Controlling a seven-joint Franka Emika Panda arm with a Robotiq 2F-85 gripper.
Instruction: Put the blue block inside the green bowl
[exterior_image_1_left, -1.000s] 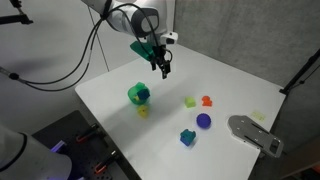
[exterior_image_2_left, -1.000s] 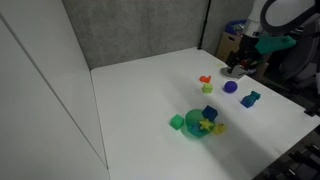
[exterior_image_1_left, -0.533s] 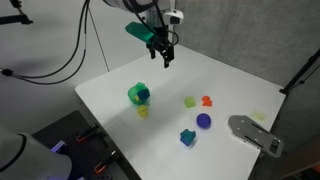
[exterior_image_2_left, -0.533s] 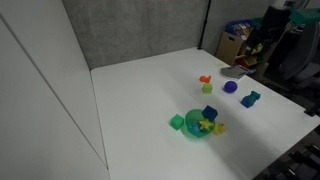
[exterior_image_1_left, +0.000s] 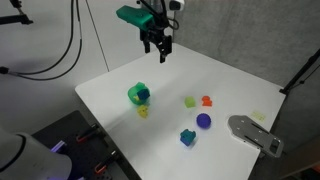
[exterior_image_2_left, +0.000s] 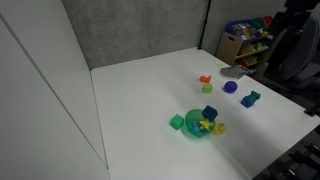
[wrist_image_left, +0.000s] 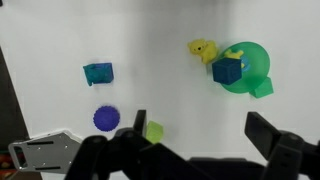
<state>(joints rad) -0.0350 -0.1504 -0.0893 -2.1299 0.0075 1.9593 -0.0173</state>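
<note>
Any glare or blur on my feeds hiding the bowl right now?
Wrist view: even light, no glare, green bowl and blue block sharp, jaws dark and soft-edged along the bottom. Both exterior views: coarse and small, fine detail lost, table bright but not blown out.

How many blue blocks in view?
2: small dark blue block in the round bright green bowl; larger teal-blue block on the white table near the purple ball. None seem hidden.

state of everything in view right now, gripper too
gripper: open, empty, high above the table
blue block: inside the green bowl, near its rim
green bowl: upright, holding the blue block
purple ball: loose on the table
teal block: loose on the table
</note>
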